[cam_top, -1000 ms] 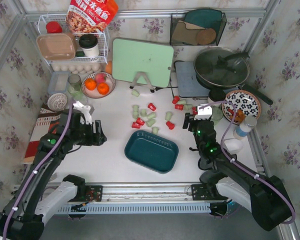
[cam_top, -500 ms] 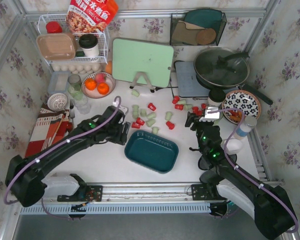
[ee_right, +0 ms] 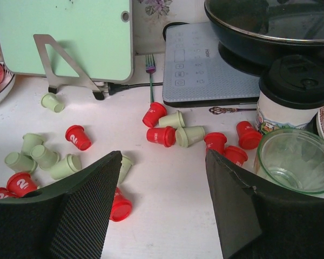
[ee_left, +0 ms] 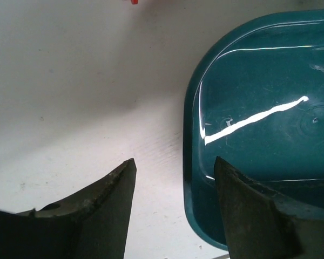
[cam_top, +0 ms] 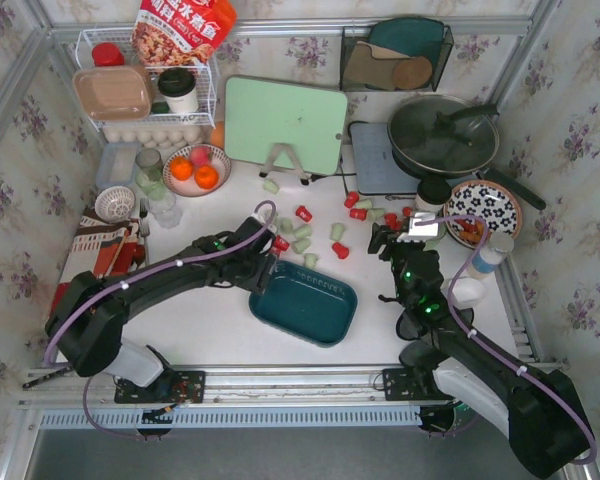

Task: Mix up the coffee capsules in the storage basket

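Note:
The dark teal storage basket lies empty at the table's front middle; its corner fills the right of the left wrist view. Red and pale green coffee capsules lie scattered on the white table behind it, with more near the hob. My left gripper is open and empty at the basket's far left corner, one finger over the table and one over the rim. My right gripper is open and empty, well above bare table just short of a red capsule and a green one.
A green cutting board stands at the back. A pan sits on an induction hob. A lidded cup, a glass bowl and a flowered plate crowd the right. A fruit bowl and wire rack stand left.
My left arm has swung from the table's left side across to the basket's far left corner. My right gripper rose slightly, then held still.

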